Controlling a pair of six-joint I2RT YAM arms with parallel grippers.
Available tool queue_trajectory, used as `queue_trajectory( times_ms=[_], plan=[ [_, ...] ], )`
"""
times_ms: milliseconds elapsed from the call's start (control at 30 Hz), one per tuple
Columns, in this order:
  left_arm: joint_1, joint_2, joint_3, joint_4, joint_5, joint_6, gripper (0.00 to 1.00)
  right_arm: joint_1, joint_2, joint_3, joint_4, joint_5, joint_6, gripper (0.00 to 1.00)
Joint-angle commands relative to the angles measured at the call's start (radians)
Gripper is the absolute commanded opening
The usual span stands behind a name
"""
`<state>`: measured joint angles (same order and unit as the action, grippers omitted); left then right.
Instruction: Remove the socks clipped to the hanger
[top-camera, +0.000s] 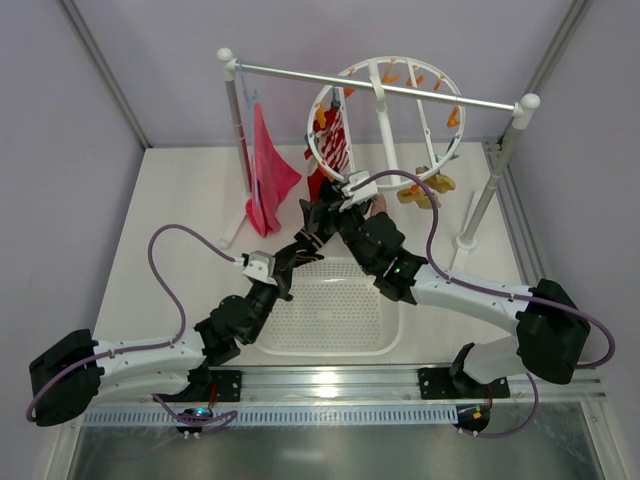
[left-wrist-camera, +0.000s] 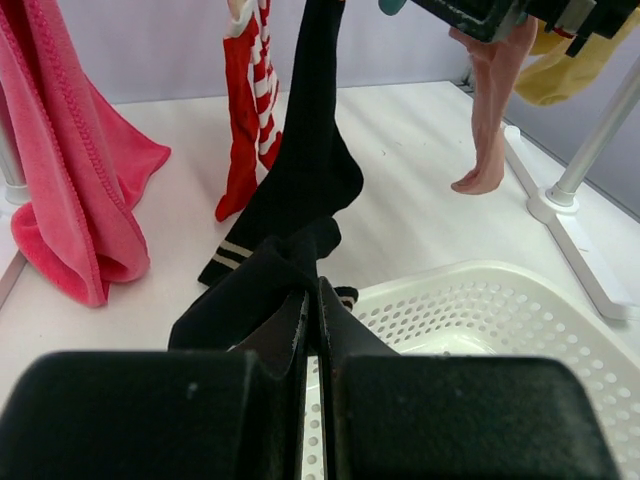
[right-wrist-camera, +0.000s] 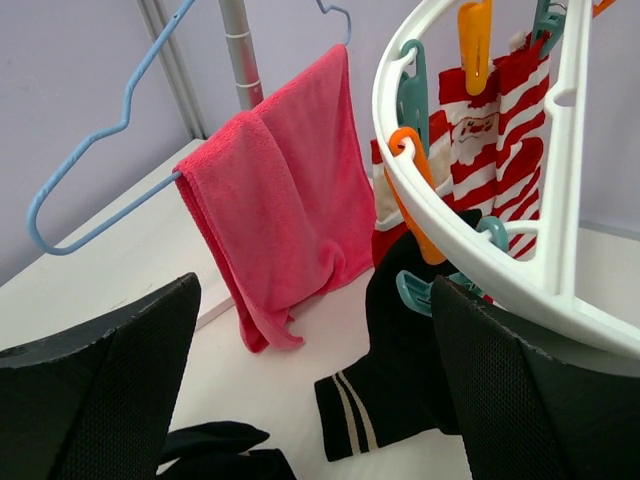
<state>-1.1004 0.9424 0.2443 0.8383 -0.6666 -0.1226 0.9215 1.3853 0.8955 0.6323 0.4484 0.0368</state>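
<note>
My left gripper (left-wrist-camera: 312, 320) has its fingers pressed together, clamped on a black sock (left-wrist-camera: 300, 270) at low centre of the left wrist view, just beside the basket (left-wrist-camera: 520, 310) rim. More black fabric hangs from the frame top; whether it is the same sock or its pair, I cannot tell. My right gripper (right-wrist-camera: 315, 300) has its fingers wide apart and empty, just under the hanger (right-wrist-camera: 568, 120), near an orange clip (right-wrist-camera: 415, 200), with the striped sock (right-wrist-camera: 500, 140) clipped behind. If I pull while a clip bites, the hanger likely tilts or swings. The sock could also land on the table (left-wrist-camera: 400, 130), missing the basket. White tabletop, pale lilac walls, pink cloth (right-wrist-camera: 290, 190) hanging left.
</note>
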Motion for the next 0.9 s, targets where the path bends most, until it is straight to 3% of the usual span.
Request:
queue_trajectory(
  times_ms=[0,133,267,400,533,633,867],
  plan=[
    [-0.006,0.002,0.015,0.002,0.004,0.003,0.0,0.0,-0.065,-0.026,0.03,-0.06,0.003,0.96],
    [-0.006,-0.007,0.046,-0.066,0.091,-0.012,0.0,0.002,-0.114,-0.079,0.029,-0.071,0.009,0.99],
    [-0.006,-0.085,0.114,-0.247,0.373,-0.081,0.0,0.008,-0.178,-0.18,0.049,-0.051,0.012,1.0],
    [-0.006,-0.171,0.18,-0.382,0.518,-0.13,0.0,0.008,-0.29,-0.289,0.078,-0.019,0.023,1.0],
    [-0.006,-0.203,0.249,-0.484,0.577,-0.138,0.0,0.008,-0.478,-0.4,0.072,0.044,0.043,1.0],
    [-0.01,-0.171,0.298,-0.533,0.712,-0.146,0.0,0.005,-0.615,-0.484,0.052,0.096,0.043,1.0],
    [-0.107,-0.004,0.288,-0.55,0.547,-0.106,0.0,0.0,-0.892,-0.625,-0.023,0.229,0.014,1.0]
  ],
)
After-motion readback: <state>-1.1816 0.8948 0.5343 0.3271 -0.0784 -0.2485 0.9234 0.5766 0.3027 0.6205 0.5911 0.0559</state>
